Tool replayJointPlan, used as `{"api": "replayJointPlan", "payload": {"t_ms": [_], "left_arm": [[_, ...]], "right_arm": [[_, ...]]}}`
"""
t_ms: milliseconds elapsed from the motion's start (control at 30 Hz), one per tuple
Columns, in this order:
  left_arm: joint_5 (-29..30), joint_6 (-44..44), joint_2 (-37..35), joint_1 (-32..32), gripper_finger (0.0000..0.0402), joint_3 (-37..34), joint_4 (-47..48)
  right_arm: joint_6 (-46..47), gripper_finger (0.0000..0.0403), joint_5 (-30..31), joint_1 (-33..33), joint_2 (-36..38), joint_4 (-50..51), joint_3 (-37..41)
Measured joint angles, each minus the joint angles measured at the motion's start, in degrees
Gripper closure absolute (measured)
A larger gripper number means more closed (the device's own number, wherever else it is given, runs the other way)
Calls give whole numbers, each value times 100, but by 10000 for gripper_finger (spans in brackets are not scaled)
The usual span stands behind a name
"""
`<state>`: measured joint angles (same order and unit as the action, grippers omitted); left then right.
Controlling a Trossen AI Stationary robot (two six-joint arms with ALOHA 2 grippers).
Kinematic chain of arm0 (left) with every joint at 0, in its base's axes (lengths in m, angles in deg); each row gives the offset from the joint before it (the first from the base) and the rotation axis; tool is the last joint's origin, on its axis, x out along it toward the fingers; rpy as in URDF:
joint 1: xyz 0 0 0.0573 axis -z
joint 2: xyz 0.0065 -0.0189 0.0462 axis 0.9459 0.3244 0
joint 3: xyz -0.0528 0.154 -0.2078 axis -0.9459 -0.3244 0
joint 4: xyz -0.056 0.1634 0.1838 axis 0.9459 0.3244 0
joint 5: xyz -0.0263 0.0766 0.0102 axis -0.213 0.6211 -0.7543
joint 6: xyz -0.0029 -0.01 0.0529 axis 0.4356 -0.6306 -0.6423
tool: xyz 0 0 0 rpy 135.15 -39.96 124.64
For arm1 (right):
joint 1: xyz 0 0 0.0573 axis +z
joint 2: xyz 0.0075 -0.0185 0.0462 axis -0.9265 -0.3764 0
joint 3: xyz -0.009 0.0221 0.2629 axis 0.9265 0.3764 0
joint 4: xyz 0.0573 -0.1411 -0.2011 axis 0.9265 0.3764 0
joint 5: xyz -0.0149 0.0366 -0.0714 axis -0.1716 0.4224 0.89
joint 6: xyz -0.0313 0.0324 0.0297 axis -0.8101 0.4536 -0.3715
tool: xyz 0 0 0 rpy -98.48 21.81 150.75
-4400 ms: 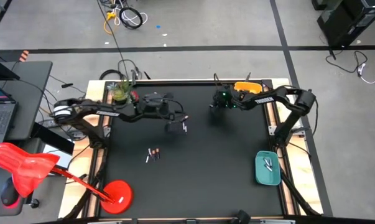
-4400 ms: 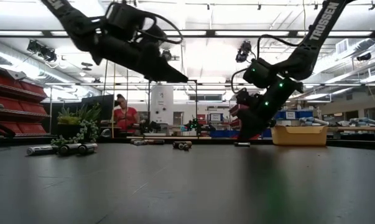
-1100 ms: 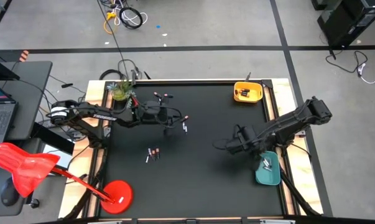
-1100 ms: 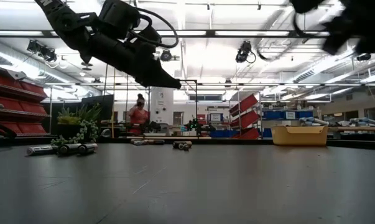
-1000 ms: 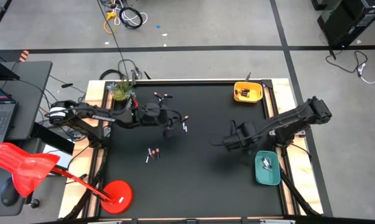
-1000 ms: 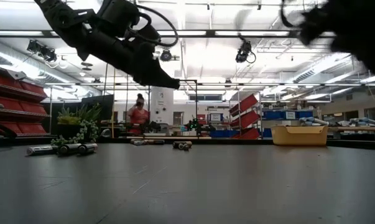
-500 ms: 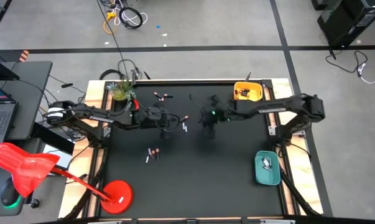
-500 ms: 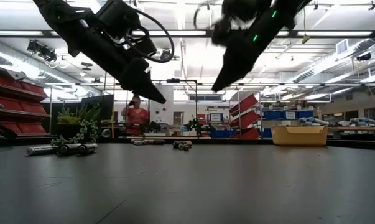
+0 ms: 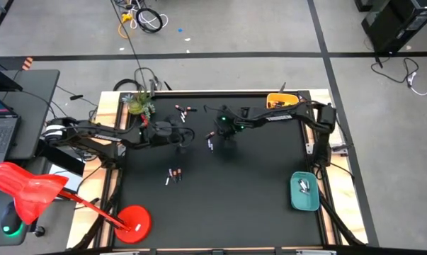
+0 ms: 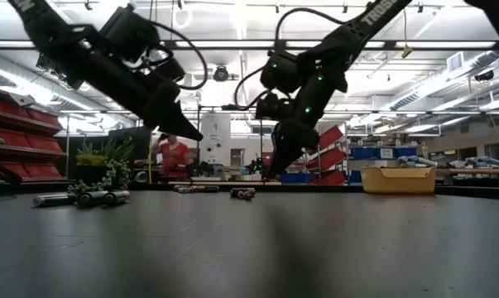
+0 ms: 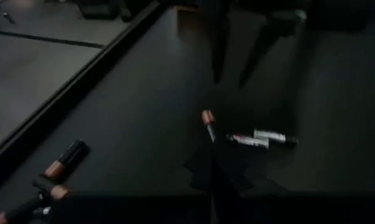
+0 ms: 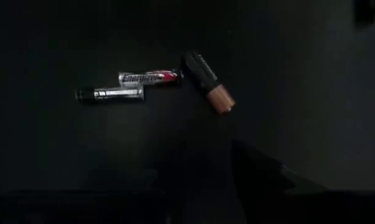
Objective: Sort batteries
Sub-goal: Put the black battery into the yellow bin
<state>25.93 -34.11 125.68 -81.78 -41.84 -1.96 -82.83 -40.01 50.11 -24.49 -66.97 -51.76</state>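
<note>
- Right now the left fingers (image 11: pixel 213 171) are pressed together with nothing between them, hanging above the desk (image 9: pixel 255 184) with their tips pointing at a trio of batteries (image 9: pixel 211 140).
- Opposite them, the right fingers (image 11: pixel 217 59) hang parted and empty, tips down, on the far side of that trio; the batteries lie on the desk between the two sets of fingers, touched by neither.
- Within the trio, a dark copper-ended cell (image 12: pixel 207 81) lies askew, its dark end just beside a red-and-silver cell (image 12: pixel 151 78), and a silver cell (image 12: pixel 109 93) lies alongside that one.
- A second cluster (image 9: pixel 174 175) lies nearer the front edge than the left fingers, well apart from them, with bare desk all round it.
- A far cluster (image 9: pixel 183 108) lies beyond both sets of fingers, close to the desk's back edge.
- Well away from the right fingers, a broad stretch of bare desk runs out to the teal tray (image 9: pixel 294 195) at the right edge.
- The yellow tray (image 9: pixel 278 99) sits in the back right corner and a plant (image 9: pixel 137 105) in the back left.
</note>
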Motion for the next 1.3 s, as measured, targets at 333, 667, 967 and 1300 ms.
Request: {"api": "replayJointPlan", "payload": {"t_ms": [333,667,967,1300], "left_arm": [[-32,427,891,-66,314,535,-344],[-638,357,2402,-424,250,1991,724],[-684,275,3393,-522,250,2969,1173],[-920,362,3817,-712,257,3382,1749]], "right_arm": [[544,278,204,182,510,307,3],[1219,280,1002,886,1646,-864,1580],[1716,281,1379,1296,2554,-1865,2803],[1902,284,1601,1534,2875,-2114,3173]]}}
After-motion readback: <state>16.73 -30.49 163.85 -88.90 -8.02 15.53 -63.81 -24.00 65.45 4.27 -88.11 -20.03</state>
